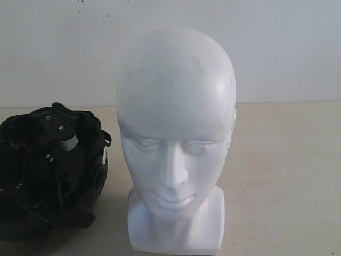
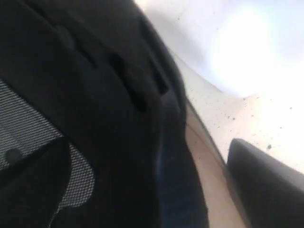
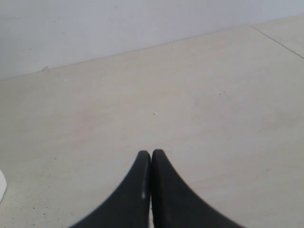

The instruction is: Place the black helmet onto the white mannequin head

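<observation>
helmet beside mannequin head, right jaws pressed together in wrist view only

black helmet beside white mannequin head

One black helmet, one white mannequin head

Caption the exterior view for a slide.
Bare white head stands facing the camera; black helmet lies padding-up beside it on the table.
</observation>
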`<action>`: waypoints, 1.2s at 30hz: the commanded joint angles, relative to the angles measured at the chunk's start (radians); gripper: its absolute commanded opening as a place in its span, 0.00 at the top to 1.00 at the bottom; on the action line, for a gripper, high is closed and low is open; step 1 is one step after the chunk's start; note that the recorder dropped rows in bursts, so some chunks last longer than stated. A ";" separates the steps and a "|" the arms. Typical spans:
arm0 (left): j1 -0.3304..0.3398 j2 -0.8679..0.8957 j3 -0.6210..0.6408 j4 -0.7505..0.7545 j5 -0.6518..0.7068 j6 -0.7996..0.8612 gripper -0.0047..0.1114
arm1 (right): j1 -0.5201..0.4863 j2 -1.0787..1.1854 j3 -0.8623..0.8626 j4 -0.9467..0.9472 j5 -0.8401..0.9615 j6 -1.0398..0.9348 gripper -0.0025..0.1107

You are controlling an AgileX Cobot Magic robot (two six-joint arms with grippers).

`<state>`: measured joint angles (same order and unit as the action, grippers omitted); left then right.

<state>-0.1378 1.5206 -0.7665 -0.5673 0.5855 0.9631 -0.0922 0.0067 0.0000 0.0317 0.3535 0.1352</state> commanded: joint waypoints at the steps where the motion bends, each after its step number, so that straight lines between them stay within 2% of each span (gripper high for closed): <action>1: -0.003 -0.028 -0.007 0.056 -0.009 -0.044 0.24 | -0.007 -0.007 0.000 0.000 -0.008 -0.003 0.98; 14: -0.003 -0.077 -0.007 0.041 -0.018 -0.042 0.24 | -0.007 -0.007 0.000 0.000 -0.008 -0.003 0.98; 21: -0.003 -0.049 -0.004 0.041 -0.095 -0.027 0.24 | -0.007 -0.007 0.000 0.000 -0.008 -0.003 0.98; 36: -0.003 0.020 -0.004 0.044 -0.064 -0.017 0.24 | -0.007 -0.007 0.000 0.000 -0.008 -0.003 0.98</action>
<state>-0.1378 1.5113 -0.7665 -0.5194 0.5127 0.9458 -0.0922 0.0067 0.0000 0.0317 0.3535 0.1352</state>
